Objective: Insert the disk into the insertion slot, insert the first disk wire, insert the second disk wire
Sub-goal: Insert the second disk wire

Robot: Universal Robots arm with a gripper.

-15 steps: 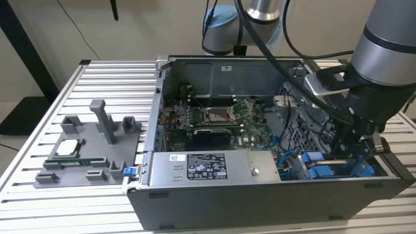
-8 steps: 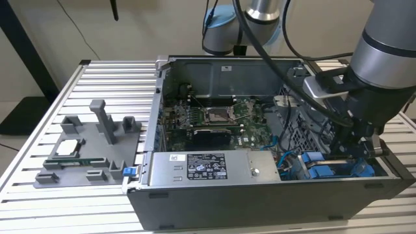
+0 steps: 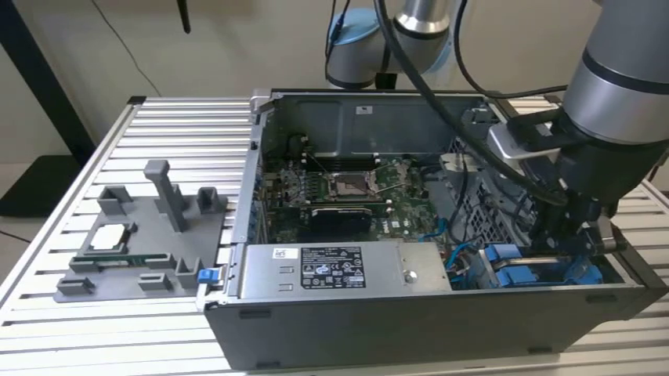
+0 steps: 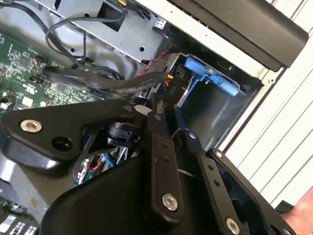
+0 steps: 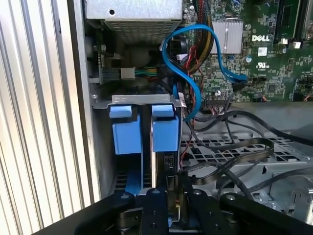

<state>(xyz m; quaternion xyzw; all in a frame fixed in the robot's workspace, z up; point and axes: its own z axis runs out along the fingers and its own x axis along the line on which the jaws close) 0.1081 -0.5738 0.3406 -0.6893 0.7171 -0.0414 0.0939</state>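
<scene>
Black two-finger claw reaching down into open grey computer case, lower right of exterior view, directly above grey sheet-metal insertion slot with blue plastic trim.

Fingers nearly closed, appearing to pinch thin edge of flat silver-grey disk in blue carrier rail; grip not fully visible.

Disk standing edge-on, apparently so it slides along slot guides. Blue data cable looping beside slot, unattached.
</scene>
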